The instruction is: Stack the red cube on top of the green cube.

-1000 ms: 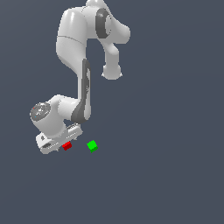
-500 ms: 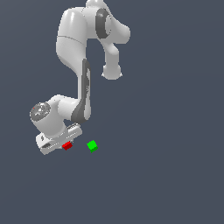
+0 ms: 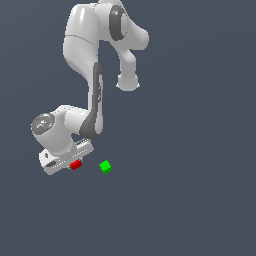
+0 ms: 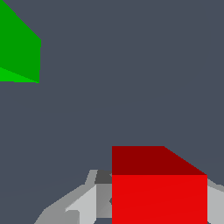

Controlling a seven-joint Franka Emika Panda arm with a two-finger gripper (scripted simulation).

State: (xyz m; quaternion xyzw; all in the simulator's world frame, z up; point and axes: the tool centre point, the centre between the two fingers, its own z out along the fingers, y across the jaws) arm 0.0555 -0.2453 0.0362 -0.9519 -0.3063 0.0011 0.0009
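Gripper (image 3: 71, 162) low over the red cube (image 3: 75, 164), cube sits between the fingers (image 4: 87, 203); whether jaws clamp it, cannot tell. Green cube (image 3: 105, 167) near, apart, toward exterior view's right.

Green cube (image 4: 18, 48) cut off, wrist view.

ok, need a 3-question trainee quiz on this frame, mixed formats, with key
1. True or false: the red cube already sits on top of the green cube.
2. In the exterior view, the green cube lies toward which side of the red cube? A) the view's left B) the view's right
3. Fill in: the cube right at the gripper is the ___ one.

Key: 1 false, they are apart. 2 B. 3 red.
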